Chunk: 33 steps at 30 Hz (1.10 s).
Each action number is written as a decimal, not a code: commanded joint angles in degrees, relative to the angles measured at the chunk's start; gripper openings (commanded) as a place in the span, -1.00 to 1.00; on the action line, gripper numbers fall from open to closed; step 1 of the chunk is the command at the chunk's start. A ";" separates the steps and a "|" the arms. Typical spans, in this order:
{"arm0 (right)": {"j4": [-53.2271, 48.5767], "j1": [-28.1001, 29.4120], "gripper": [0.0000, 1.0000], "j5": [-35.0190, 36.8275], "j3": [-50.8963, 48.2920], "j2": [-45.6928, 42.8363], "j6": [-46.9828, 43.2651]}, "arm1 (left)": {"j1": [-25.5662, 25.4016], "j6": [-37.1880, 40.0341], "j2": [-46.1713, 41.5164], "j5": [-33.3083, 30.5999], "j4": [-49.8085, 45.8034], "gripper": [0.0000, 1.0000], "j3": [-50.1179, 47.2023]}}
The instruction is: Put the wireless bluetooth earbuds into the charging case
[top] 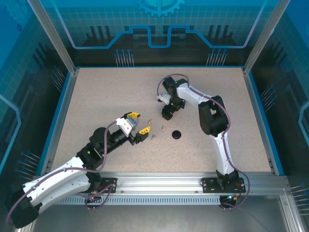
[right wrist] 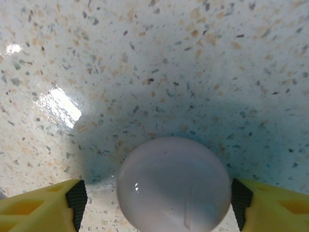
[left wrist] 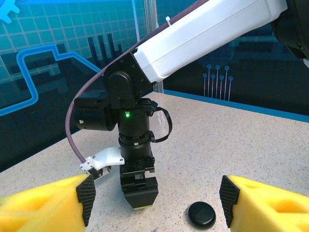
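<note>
My right gripper (right wrist: 159, 203) stands open just above the table, its pads either side of a pale lilac round charging case (right wrist: 174, 186). The right pad is almost against the case and the left pad is apart from it. From above, that gripper (top: 166, 115) points straight down. Three tiny earbuds (top: 149, 121) (top: 163, 128) (top: 153, 137) lie between the two grippers. A black round case (top: 177, 135) sits shut to their right. My left gripper (top: 138, 123) hovers open and empty, facing the right gripper (left wrist: 140, 203) and the black case (left wrist: 202, 215).
The speckled table (top: 106, 96) is bounded by a blue rim and metal frame posts (top: 53, 34). The right arm's white link (left wrist: 207, 34) crosses high in front of the left wrist camera. Open surface lies at the left and the far right.
</note>
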 commanded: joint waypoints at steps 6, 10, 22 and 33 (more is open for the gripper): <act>-2.99 0.57 0.47 0.77 4.14 4.32 1.72 | 0.02 0.83 -0.64 -0.93 -0.04 0.43 0.54; -3.74 0.58 0.35 0.83 4.39 5.09 1.81 | 0.02 0.75 -0.74 -0.93 -0.38 0.43 0.52; 0.93 0.44 0.09 0.55 -2.25 -1.51 0.52 | -0.03 -0.33 -0.67 -1.59 -0.35 0.44 0.39; 12.99 0.31 0.03 -4.48 -19.38 -23.36 -2.26 | 6.03 -12.42 3.12 -0.81 -6.84 0.44 4.31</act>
